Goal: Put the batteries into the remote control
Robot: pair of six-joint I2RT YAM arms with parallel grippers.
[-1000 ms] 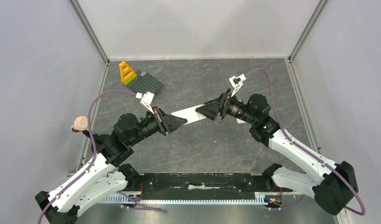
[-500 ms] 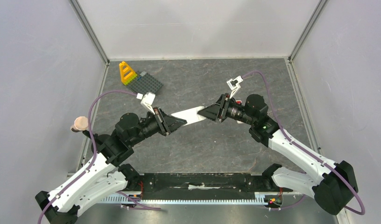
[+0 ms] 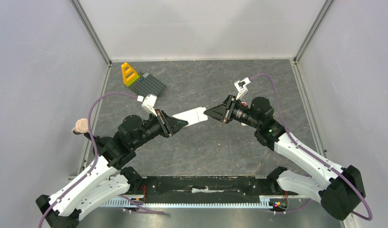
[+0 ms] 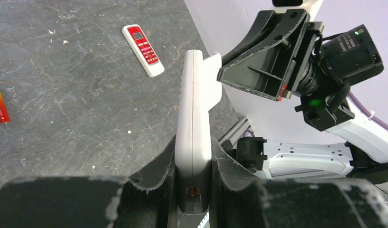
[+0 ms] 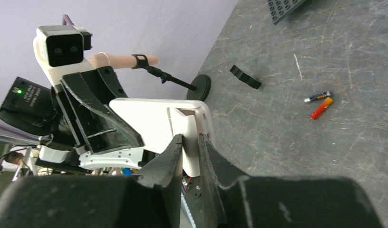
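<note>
Main hazard: the pull. Right end effector point(image 5: 189, 140) drawn nearly together, pinching only a thin white lip at the free end of the white remote point(image 4: 192, 99). Possibly the battery cover, that lip; impossible to confirm. With so little purchase, likely to slide off with nothing gained if tugged too soon. Just as likely, if dragged sideways rather than along the length, to lever the whole body out of the left end effector point(image 4: 193, 156). Pressed tight there on the near end, broad face up, held in the air over the middle of the counter point(image 3: 220, 147). If let go from that height, bound to land hard, perhaps among the loose cells, scattering them.

As for the batteries: in neither grip, and none visibly in the white remote. In the right wrist view, lying flat on the bare counter: a red-orange battery point(image 5: 321, 108), touching or just beside a darker battery point(image 5: 317, 97), both well apart from the right end effector and lower than it. In the left wrist view, a single red-orange cell at the frame's left edge, perhaps the same one, well apart from the left end effector, with a red remote point(image 4: 143, 43) lying further off. Too small to find from above, so no placing against the counter's edges.
</note>
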